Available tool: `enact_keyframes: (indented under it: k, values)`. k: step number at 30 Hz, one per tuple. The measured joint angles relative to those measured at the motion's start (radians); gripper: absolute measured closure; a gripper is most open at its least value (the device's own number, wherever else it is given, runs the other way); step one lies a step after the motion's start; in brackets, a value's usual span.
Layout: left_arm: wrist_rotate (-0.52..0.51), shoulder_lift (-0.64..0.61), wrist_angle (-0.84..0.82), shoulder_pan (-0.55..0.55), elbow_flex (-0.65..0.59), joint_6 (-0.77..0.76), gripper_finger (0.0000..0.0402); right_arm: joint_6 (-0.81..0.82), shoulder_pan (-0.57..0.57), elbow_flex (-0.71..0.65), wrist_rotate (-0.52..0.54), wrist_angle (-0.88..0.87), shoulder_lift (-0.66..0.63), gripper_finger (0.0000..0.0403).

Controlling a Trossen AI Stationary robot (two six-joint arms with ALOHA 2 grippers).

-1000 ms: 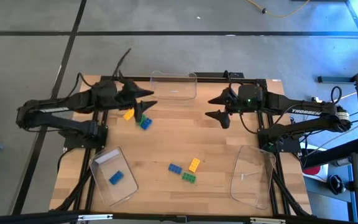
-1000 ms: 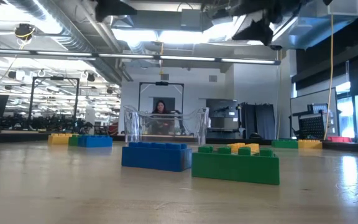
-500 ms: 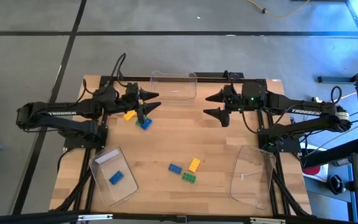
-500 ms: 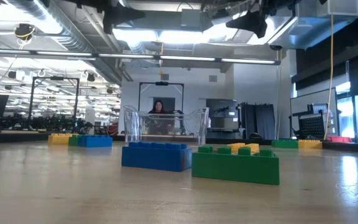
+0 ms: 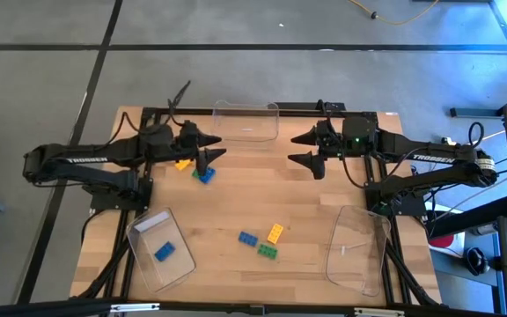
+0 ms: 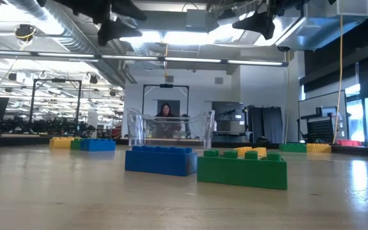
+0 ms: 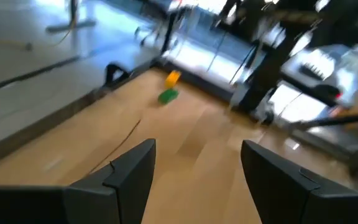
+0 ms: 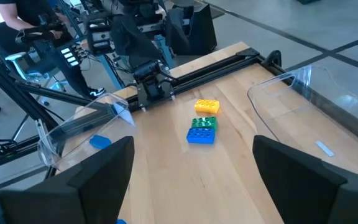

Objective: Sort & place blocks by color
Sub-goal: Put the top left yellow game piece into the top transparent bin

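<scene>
My left gripper [image 5: 214, 148] [image 7: 197, 168] hangs open above the table's far left, just right of a row of three blocks: yellow [image 5: 183, 163], green [image 5: 196, 167] and blue [image 5: 205, 174]. My right gripper [image 5: 296, 150] [image 8: 194, 174] waits open in the air at the far right and looks at that same row [image 8: 202, 122]. A blue [image 5: 247, 239], an orange [image 5: 275, 233] and a green block [image 5: 267, 252] lie flat at the near middle. Another blue block [image 5: 164, 252] lies in the near-left tray. A green [image 7: 168, 96] and a yellow block [image 7: 173, 77] lie by the right edge.
Three clear trays rest on the wooden table: one at the far edge [image 5: 246, 119], one near left [image 5: 143, 231], one near right [image 5: 359, 251]. Black frame rails run along the table's edges. A person sits in the room beyond the far tray [image 6: 165, 115].
My left gripper has come down toward the three-block row, staying open. My right gripper has risen slightly. No block has moved.
</scene>
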Motion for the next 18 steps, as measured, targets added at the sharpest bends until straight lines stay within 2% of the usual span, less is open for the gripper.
enact_keyframes:
  k: [6,11,14,18]
  values:
    - [-0.078,0.073,-0.479,0.106,0.172,-0.083,0.0173,-0.001,0.000,0.000,0.000,0.000,0.000,0.0072]
    - [-0.011,0.177,-0.792,0.269,0.228,-0.131,0.0173,-0.002,0.000,0.000,0.001,-0.004,0.000,0.0072]
    - [0.024,0.258,-0.904,0.340,0.206,-0.127,0.0173,-0.003,0.000,0.000,0.007,-0.006,0.000,0.0072]
    - [0.053,0.358,-0.920,0.399,0.132,-0.107,0.0173,-0.003,0.000,0.000,0.007,-0.006,0.000,0.0072]
